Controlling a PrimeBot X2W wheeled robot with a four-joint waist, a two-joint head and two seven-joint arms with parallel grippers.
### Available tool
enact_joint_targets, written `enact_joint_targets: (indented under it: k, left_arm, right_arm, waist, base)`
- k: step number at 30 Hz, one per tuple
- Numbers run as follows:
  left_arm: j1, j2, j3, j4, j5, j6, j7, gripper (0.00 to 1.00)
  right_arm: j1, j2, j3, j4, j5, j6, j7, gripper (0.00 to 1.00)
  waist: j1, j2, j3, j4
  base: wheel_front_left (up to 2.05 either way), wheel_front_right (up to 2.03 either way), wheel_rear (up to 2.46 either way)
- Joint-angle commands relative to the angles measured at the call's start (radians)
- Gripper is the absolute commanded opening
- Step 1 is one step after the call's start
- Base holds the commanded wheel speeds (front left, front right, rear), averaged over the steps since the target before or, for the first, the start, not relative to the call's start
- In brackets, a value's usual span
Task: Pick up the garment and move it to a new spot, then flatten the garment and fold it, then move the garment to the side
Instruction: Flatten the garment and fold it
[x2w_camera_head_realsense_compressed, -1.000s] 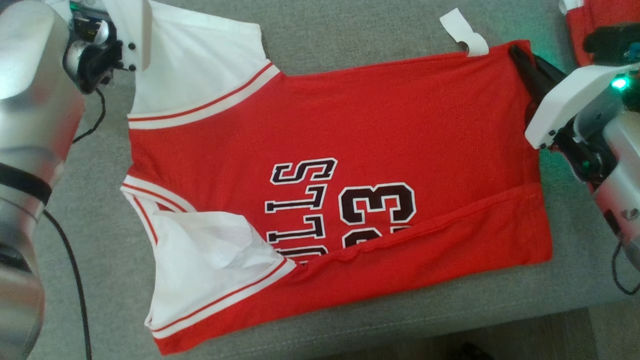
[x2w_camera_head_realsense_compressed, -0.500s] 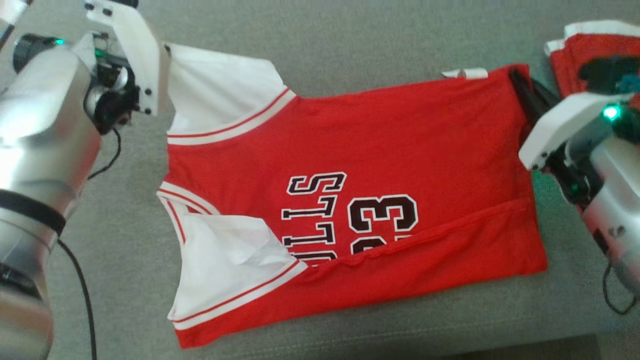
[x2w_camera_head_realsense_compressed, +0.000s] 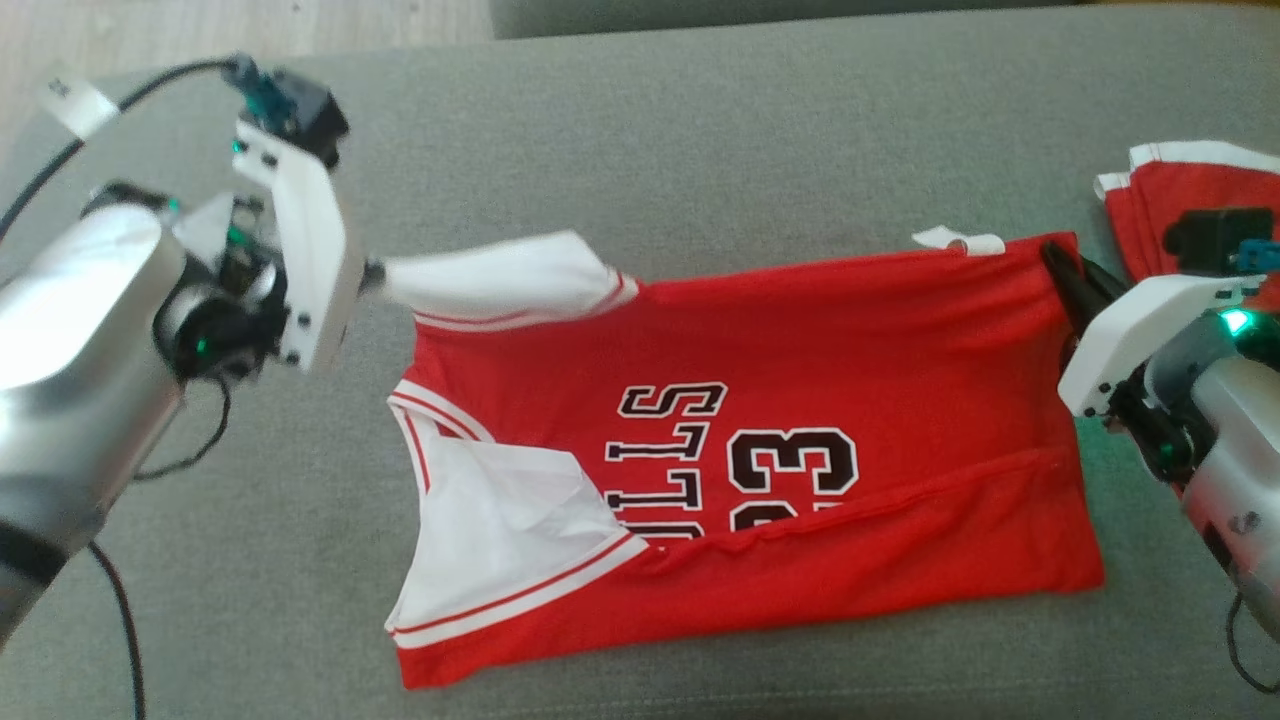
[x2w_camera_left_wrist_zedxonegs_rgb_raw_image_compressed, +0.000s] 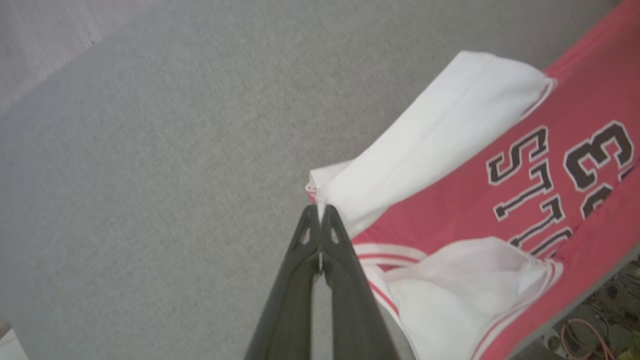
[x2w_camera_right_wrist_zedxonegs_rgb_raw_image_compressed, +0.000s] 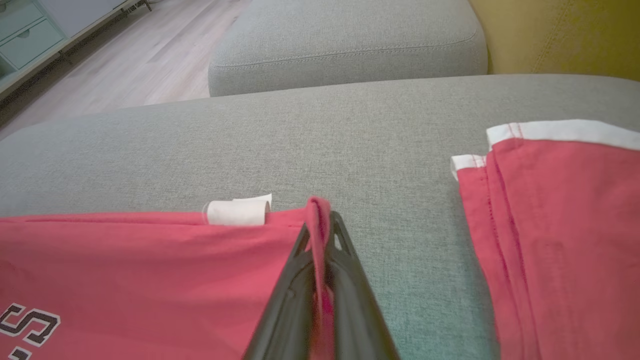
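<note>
The garment (x2w_camera_head_realsense_compressed: 800, 360) is a red jersey with white sleeves and black "23" lettering, spread on a grey cushion (x2w_camera_head_realsense_compressed: 700, 130). Its near long edge is folded over the lettering. My left gripper (x2w_camera_head_realsense_compressed: 372, 270) is shut on the tip of the far white sleeve (x2w_camera_head_realsense_compressed: 500, 285), which is pulled taut and raised off the cushion. In the left wrist view, the left gripper (x2w_camera_left_wrist_zedxonegs_rgb_raw_image_compressed: 320, 210) pinches that sleeve (x2w_camera_left_wrist_zedxonegs_rgb_raw_image_compressed: 425, 145) at its corner. My right gripper (x2w_camera_head_realsense_compressed: 1052, 255) is shut on the far hem corner. The right wrist view shows the right gripper (x2w_camera_right_wrist_zedxonegs_rgb_raw_image_compressed: 320, 220) with red cloth (x2w_camera_right_wrist_zedxonegs_rgb_raw_image_compressed: 150, 260) pinched between its fingers.
A second, folded red and white garment (x2w_camera_head_realsense_compressed: 1170, 200) lies at the cushion's right end, seen also as a red stack (x2w_camera_right_wrist_zedxonegs_rgb_raw_image_compressed: 560, 210) close to my right gripper. A white label (x2w_camera_right_wrist_zedxonegs_rgb_raw_image_compressed: 235, 212) sticks up at the hem. Another grey cushion (x2w_camera_right_wrist_zedxonegs_rgb_raw_image_compressed: 345, 45) and wood floor (x2w_camera_right_wrist_zedxonegs_rgb_raw_image_compressed: 150, 55) lie beyond.
The head camera has shifted. The far sleeve lay flat and wide; it is now lifted and drawn into a narrow band by my left gripper. The far hem edge has risen slightly.
</note>
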Motion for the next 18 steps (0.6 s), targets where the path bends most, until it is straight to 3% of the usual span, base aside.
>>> enact_joint_targets:
  k: [1,5,11,18]
  left_arm:
    - [-0.038,0.06,0.037,-0.045,-0.015,0.002,0.021,0.0]
    - [0.014,0.115,0.029,-0.169,-0.077,0.006,0.105,0.0]
    - [0.093,0.194,0.013,-0.347,-0.169,0.053,0.241,0.0]
    - [0.156,0.245,0.001,-0.483,-0.22,0.109,0.296,0.0]
  right_arm:
    - [0.017,-0.024,0.008,-0.011,0.008,-0.001,-0.006,0.0]
    - [0.022,-0.04,0.032,-0.011,0.016,-0.001,-0.001,0.0]
    - [0.03,-0.069,0.075,-0.018,0.029,-0.001,0.032,0.0]
    - [0.031,-0.106,0.144,-0.059,0.054,-0.001,0.104,0.0]
  waist:
    - [0.0001,0.0,-0.013,0.009]
    - [0.0001,0.0,-0.031,0.014]
    - [0.0001,0.0,-0.049,0.011]
    - [0.0001,0.0,-0.04,0.002]
  base:
    - [0.0,0.0,0.0]
    - [0.0,0.0,0.0]
    - [0.0,0.0,0.0]
    - [0.0,0.0,0.0]
